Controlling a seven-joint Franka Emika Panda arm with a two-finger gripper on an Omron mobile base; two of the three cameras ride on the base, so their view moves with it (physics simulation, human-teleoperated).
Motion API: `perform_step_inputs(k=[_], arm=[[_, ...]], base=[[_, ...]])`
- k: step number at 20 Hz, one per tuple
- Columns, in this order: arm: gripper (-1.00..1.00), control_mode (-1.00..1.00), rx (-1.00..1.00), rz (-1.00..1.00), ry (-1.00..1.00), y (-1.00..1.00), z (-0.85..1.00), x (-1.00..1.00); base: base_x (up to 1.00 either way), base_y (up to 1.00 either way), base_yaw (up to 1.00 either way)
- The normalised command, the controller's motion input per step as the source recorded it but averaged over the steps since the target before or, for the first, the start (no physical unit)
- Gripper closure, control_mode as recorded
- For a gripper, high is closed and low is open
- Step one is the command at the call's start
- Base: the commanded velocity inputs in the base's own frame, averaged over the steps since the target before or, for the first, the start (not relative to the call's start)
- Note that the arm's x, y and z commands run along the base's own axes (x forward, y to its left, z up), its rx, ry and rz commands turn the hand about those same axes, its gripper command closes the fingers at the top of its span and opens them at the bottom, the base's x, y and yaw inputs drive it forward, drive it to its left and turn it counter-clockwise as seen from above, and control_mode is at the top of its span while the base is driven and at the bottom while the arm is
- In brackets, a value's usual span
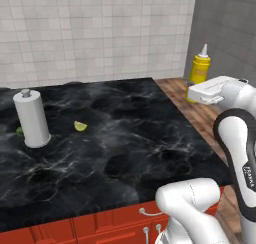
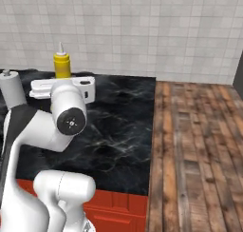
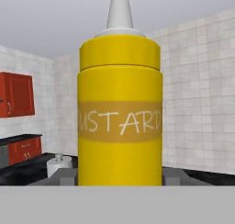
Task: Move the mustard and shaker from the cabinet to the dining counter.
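Presently: mustard (image 3: 120, 126), upright, long axis vertical, nozzle up, pinched between the fingers of the end effector (image 1: 196, 90), carried above the black marble table (image 1: 115, 153), well right of the paper-towel roll (image 1: 31, 118).

You have one slim yellow mustard squeeze bottle (image 1: 200, 68) with a pale pointed nozzle, one tall white paper-towel cylinder (image 1: 31, 119), two small green lime pieces (image 1: 80, 126), and one black marble-veined worktop (image 1: 125, 153).
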Motion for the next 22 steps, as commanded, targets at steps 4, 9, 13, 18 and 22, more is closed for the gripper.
perform_step_inputs(k=[4, 9, 13, 18, 22], arm=[[1.00, -1.00, -0.04, 0.00, 0.13, -0.40, -0.47, 0.80], [1.00, -1.00, -0.11, 0.03, 0.09, -0.54, -0.54, 0.90], [1.00, -1.00, -0.14, 0.09, 0.00, -0.64, -0.66, 0.70], [1.00, -1.00, -0.16, 0.13, 0.00, -0.51, -0.72, 0.54], [1.00, -1.00, -0.17, 0.17, 0.00, -0.31, -0.84, 0.38]], base=[[0.00, 0.00, 0.00], [0.00, 0.00, 0.00], [0.00, 0.00, 0.00], [0.00, 0.00, 0.00], [0.00, 0.00, 0.00]])
